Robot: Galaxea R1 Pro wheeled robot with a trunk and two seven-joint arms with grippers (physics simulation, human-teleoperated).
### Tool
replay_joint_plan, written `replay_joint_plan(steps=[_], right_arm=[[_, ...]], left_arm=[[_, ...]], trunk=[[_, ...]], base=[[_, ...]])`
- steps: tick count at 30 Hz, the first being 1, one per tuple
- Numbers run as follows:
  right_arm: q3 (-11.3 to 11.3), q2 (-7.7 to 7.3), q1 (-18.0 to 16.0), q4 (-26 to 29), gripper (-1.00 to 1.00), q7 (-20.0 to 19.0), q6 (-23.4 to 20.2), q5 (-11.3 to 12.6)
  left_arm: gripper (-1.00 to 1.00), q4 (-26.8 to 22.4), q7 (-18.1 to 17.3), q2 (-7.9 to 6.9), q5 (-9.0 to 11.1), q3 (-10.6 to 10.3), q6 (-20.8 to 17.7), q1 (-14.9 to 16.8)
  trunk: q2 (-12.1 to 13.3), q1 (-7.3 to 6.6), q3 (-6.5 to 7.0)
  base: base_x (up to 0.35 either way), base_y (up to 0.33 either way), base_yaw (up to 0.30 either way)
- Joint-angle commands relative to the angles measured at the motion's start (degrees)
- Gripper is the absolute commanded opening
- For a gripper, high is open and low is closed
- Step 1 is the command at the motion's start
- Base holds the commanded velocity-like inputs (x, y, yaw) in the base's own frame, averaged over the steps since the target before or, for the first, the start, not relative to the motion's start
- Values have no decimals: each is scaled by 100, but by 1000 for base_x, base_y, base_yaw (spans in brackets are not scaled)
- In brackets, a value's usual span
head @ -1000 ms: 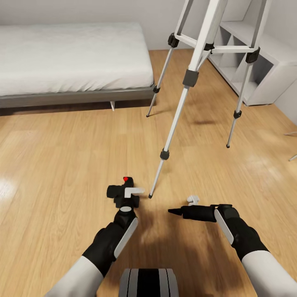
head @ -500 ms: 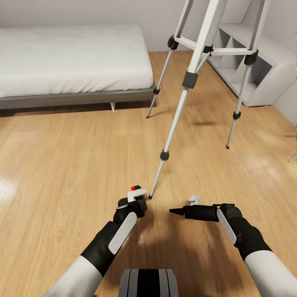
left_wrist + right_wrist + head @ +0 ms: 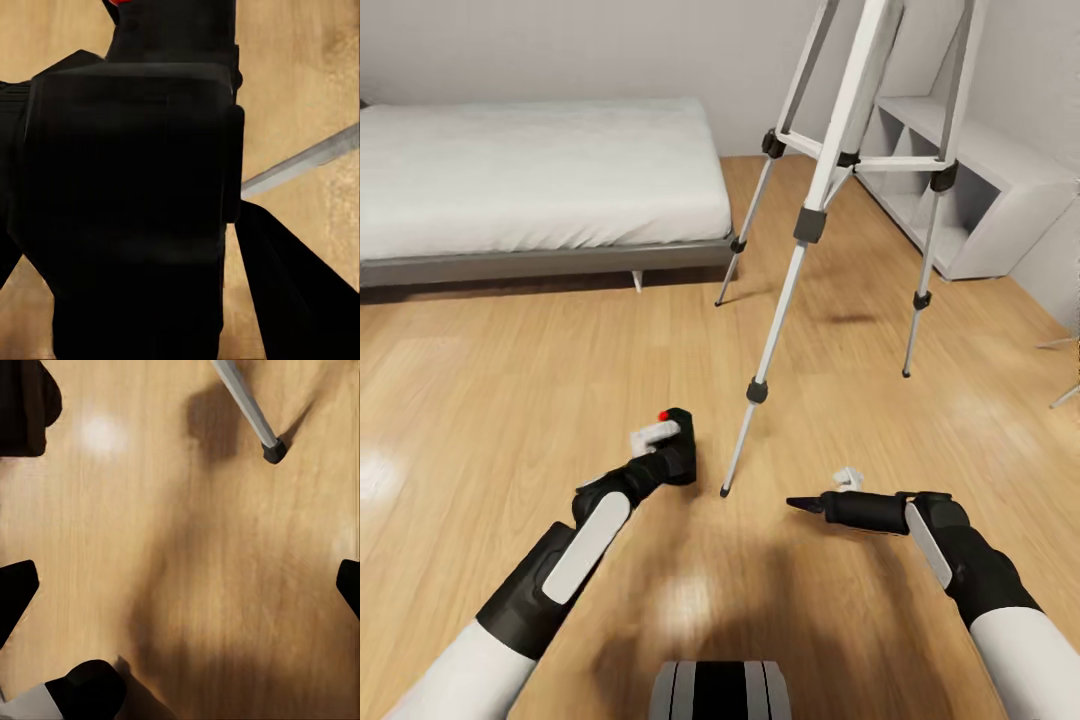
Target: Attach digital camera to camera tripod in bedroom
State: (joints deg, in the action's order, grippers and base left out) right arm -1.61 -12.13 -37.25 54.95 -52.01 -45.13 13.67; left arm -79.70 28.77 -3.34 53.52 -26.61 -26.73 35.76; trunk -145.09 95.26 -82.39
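The digital camera (image 3: pixel 678 442), a small black box with a red dot on top, hangs just above the wood floor with my left gripper (image 3: pixel 665 452) shut on it. In the left wrist view its black body (image 3: pixel 127 187) sits very close to the lens. The camera tripod (image 3: pixel 800 225) stands just beyond it, and its nearest silver leg ends at a black foot (image 3: pixel 727 491) a little to the camera's right. The tripod's head is cut off at the top. My right gripper (image 3: pixel 818 492) is open and empty over bare floor, right of that foot (image 3: pixel 274 451).
A white bed (image 3: pixel 530 190) on a grey frame stands at the back left. A white shelf unit (image 3: pixel 980 200) lines the right wall behind the tripod. Thin lamp legs (image 3: pixel 1060 345) show at the right edge. Open wood floor lies to the left.
My left arm has stretched forward, carrying the camera farther out beside the near tripod leg and turning it. The head view has tilted slightly. The right arm has barely moved.
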Motion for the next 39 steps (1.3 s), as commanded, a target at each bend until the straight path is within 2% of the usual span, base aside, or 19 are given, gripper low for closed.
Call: replay_joint_plan(steps=[1, 2, 5, 6, 9, 10, 11, 12, 13, 14, 17, 21, 25, 39], right_arm=[[33, -33, -2, 3, 100, -62, -34, 25], [93, -93, -2, 5, 100, -194, -54, 24], [148, -181, -2, 6, 100, -370, -118, 23], [168, -226, -2, 6, 100, -455, -171, 22], [186, -270, -2, 7, 100, -530, -242, 22], [193, -287, -2, 7, 100, -558, -274, 20], [195, -293, -2, 7, 100, -569, -285, 18], [199, -301, -2, 7, 100, -583, -301, 16], [198, -304, -2, 7, 100, -588, -307, 16], [198, -309, -2, 7, 100, -596, -315, 14], [197, -311, -2, 7, 100, -604, -324, 0], [196, -310, -2, 7, 100, -607, -328, -21], [210, -303, -2, 7, 100, -609, -333, 4], [207, -299, -2, 7, 100, -601, -339, -20]], left_arm=[[-100, -162, -90, -159, 282, -15, -13, 4], [-100, -338, -383, -454, 687, -17, -7, 3], [-100, -458, -923, -876, 1276, -21, 20, 2], [-100, -469, -1346, -1113, 1642, -22, 35, 1], [-100, -448, -2060, -1394, 2084, -21, 48, -6], [-100, -428, -2567, -1555, 2285, -21, 53, -18], [-100, -415, -2820, -1634, 2359, -21, 55, -23], [-100, -381, -3285, -1781, 2469, -22, 61, -30], [-100, -354, -3493, -1845, 2508, -23, 63, -33], [-100, -277, -3863, -1942, 2567, -24, 66, -36], [-100, -67, -4401, -2058, 2643, -22, 65, -40], [-100, 84, -4723, -2123, 2668, -21, 63, -42], [-100, 143, -4858, -2132, 2674, -20, 62, -43], [-100, 172, -4811, -2104, 2648, -19, 62, -43]], trunk=[[0, -2, 18], [2, -5, 40], [6, -13, 107], [7, -15, 129], [11, -23, 195], [12, -26, 218], [14, -28, 240], [15, -31, 262], [16, -33, 284], [18, -36, 306], [22, -44, 373], [27, -54, 461], [32, -64, 550], [51, -100, 860]], base=[[0, 0, 0], [0, 0, 0], [0, 0, 0], [0, 0, 0], [0, 0, 0], [0, 0, 0], [0, 0, 0], [0, 0, 0], [0, 0, 0], [0, 0, 0], [0, 0, 0], [0, 0, 0], [0, 0, 0], [0, 0, 0]])
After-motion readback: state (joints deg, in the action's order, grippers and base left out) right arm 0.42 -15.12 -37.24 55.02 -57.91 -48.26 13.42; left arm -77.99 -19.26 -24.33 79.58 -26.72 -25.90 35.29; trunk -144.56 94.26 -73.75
